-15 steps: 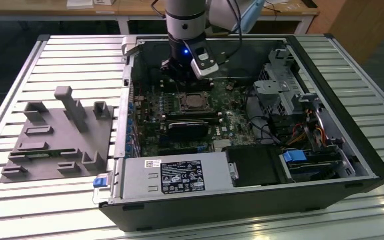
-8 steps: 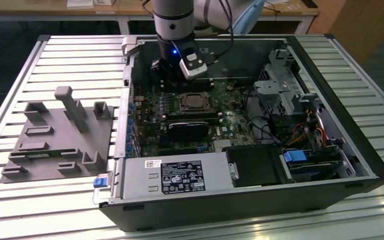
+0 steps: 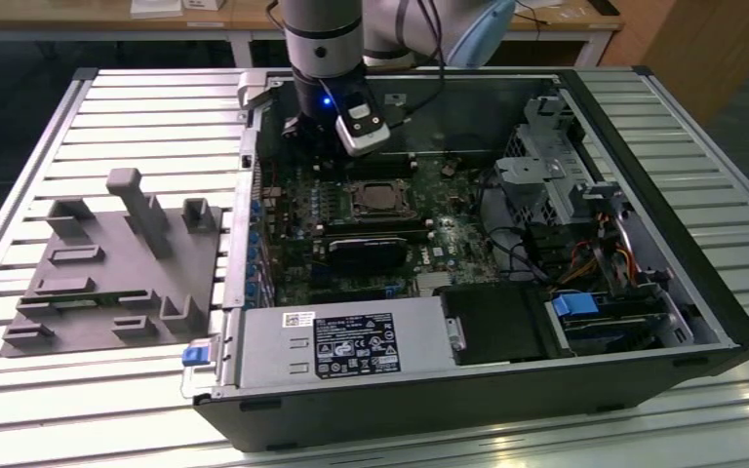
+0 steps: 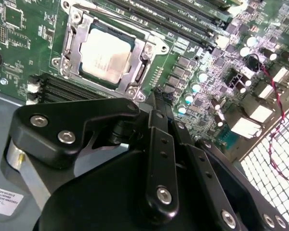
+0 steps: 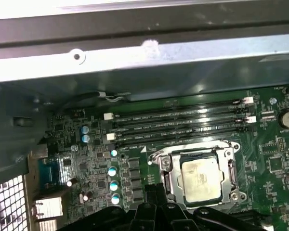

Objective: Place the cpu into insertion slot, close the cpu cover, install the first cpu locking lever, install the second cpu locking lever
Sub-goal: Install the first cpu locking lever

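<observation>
The cpu (image 4: 105, 55) lies flat in the insertion slot (image 3: 377, 198), its dull silver top facing up; it also shows in the first wrist view (image 5: 200, 179). The cpu cover (image 4: 82, 29), a silver frame, lies down around the chip, its edge (image 5: 164, 175) against the socket. Thin metal levers run along the socket's sides; I cannot tell whether they are latched. My gripper (image 4: 156, 96) hovers above the board just beside the socket, black fingers shut together with nothing between them. Its tip (image 5: 151, 188) points down near the socket's corner.
The open computer case (image 3: 687, 292) lies on a slatted metal table. Long black memory slots (image 5: 183, 122) run beside the socket. A power supply (image 3: 335, 346) and drive cage (image 3: 544, 166) fill the case's other ends. A grey fixture (image 3: 114, 263) stands at the exterior view's left.
</observation>
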`<state>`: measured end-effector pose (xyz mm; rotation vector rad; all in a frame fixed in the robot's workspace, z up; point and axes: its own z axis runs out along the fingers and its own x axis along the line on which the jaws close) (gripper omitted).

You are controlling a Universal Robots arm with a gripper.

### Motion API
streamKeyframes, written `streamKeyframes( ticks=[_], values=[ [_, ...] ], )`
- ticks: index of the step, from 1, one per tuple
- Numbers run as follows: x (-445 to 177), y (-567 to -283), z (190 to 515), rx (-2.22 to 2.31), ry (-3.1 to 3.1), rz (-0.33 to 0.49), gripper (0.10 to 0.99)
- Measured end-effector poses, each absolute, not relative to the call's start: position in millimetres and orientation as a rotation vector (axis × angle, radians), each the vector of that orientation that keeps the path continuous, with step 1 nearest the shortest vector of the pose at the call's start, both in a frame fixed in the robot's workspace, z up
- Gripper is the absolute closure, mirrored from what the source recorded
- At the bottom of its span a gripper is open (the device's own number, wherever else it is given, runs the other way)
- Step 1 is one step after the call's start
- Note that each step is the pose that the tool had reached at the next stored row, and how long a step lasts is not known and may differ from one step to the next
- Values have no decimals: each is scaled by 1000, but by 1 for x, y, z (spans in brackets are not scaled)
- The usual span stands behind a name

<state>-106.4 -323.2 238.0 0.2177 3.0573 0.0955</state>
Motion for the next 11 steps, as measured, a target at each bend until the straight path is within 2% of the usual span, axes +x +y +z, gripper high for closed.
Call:
streamKeyframes(
  ticks=[4,11],
  values=[
    [-111,-323,238,219,3056,122,984],
    [-114,-323,238,223,3053,221,984]
  ],
)
